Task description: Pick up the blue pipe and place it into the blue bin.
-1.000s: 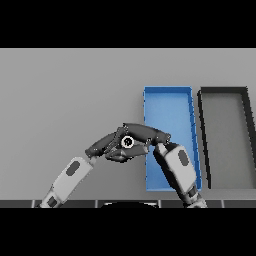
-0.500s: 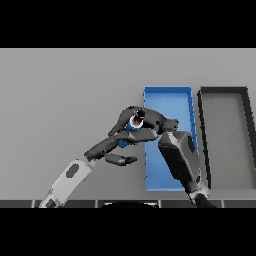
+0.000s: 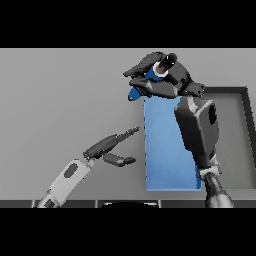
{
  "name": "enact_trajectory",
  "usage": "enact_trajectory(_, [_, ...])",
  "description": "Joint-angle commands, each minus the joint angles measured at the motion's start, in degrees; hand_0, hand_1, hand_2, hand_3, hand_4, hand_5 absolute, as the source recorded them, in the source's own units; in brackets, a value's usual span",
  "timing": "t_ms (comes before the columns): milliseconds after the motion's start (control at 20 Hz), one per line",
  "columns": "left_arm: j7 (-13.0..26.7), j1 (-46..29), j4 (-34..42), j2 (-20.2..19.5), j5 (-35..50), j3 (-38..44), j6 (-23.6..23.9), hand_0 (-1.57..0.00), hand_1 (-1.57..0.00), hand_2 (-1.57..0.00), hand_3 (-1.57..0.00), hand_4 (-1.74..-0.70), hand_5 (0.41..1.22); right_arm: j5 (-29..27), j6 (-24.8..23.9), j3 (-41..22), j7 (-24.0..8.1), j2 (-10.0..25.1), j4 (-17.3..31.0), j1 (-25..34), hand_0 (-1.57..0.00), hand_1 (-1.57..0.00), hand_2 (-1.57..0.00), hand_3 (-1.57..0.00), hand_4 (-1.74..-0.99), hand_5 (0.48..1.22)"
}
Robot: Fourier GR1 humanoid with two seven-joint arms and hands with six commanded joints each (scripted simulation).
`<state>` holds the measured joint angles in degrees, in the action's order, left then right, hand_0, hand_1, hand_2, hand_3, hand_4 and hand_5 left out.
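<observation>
Blue pipe (image 3: 136, 93): your right hand (image 3: 162, 80) grips it, fingers curled round it, raised at the far end of the blue bin (image 3: 167, 150), which lies toward you; your left hand (image 3: 111, 148), fingers straight, idles over the desk (image 3: 60, 100) beside the bin.

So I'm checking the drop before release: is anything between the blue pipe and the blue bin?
Nothing visible. The right robot hand holds the blue pipe at the far end of the open blue rectangular bin, whose floor shows bare. The left robot hand sits on the grey table, left of the bin.
</observation>
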<state>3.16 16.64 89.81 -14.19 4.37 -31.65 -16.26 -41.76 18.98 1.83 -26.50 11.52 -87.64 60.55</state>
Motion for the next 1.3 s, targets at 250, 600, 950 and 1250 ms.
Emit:
enact_trajectory(250, [1.1,-0.2,0.8,-0.8,-0.9,0.3,1.0,0.0,0.0,0.0,0.0,-0.83,0.467,7.7,0.8,5.8,0.6,5.2,14.5,-1.6,-1.57,-1.57,-1.57,-1.57,-1.499,1.221])
enact_trajectory(600, [1.1,-0.7,1.5,-1.5,-1.0,0.3,0.9,0.0,0.0,0.0,0.0,-0.83,0.464,13.7,-1.8,7.9,-3.2,5.1,19.5,-11.9,-1.57,-1.57,-1.57,-1.57,-1.499,1.221])
enact_trajectory(950, [0.8,-0.6,1.6,-1.8,-0.7,0.6,0.7,0.0,0.0,0.0,0.0,-0.83,0.47,17.3,-8.7,3.2,-8.4,5.8,18.1,-24.3,-1.57,-1.57,-1.57,-1.08,-1.586,1.221])
enact_trajectory(1250, [1.2,-1.0,1.5,-1.1,-1.4,-0.1,1.3,0.0,0.0,0.0,0.0,-0.83,0.474,9.9,-17.0,-13.3,-8.4,12.8,20.7,-29.0,-1.57,-1.57,-1.57,-1.01,-1.583,1.199])
